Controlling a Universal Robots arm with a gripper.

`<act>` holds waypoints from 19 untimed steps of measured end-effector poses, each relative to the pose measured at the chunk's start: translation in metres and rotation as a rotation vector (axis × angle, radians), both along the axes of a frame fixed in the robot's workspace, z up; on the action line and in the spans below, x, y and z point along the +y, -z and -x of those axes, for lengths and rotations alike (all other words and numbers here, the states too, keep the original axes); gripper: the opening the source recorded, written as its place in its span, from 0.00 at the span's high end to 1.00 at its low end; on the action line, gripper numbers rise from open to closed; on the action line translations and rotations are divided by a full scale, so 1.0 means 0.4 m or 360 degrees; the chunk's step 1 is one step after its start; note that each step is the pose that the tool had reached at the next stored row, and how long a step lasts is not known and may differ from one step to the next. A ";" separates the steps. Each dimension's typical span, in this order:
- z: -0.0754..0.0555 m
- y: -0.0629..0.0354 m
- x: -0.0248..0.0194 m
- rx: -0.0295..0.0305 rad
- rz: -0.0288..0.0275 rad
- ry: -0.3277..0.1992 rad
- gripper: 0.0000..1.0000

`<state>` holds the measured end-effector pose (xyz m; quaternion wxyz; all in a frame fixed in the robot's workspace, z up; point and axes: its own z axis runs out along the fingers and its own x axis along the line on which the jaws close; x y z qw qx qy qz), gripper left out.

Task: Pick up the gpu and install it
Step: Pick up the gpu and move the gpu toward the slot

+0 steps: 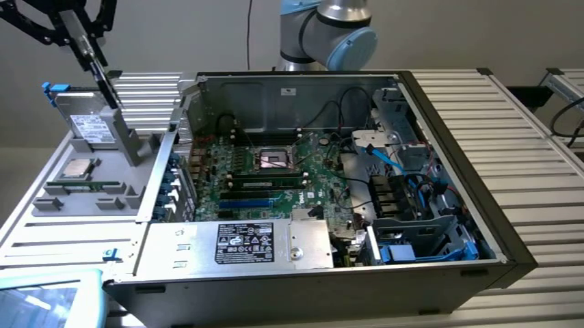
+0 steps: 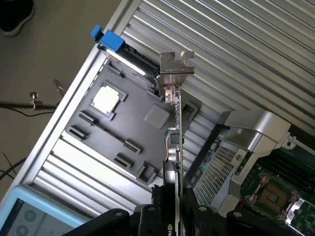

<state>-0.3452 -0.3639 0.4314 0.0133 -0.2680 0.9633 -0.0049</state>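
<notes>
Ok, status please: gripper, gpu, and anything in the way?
Copy: gripper shut on gpu. Card edge-on, tilted, over grey tray, outside open case. Nearby, hard drive standing in tray.

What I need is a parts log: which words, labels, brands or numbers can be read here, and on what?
None can be read.
Black label on the power supply: white print, too blurred.
White label on the hard drive: too small.
Screen: blurred icons.
gpu: no legible marking.
</notes>
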 end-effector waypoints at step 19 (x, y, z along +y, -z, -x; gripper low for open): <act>0.000 0.000 0.000 0.00046 -0.00121 -0.0521 0.73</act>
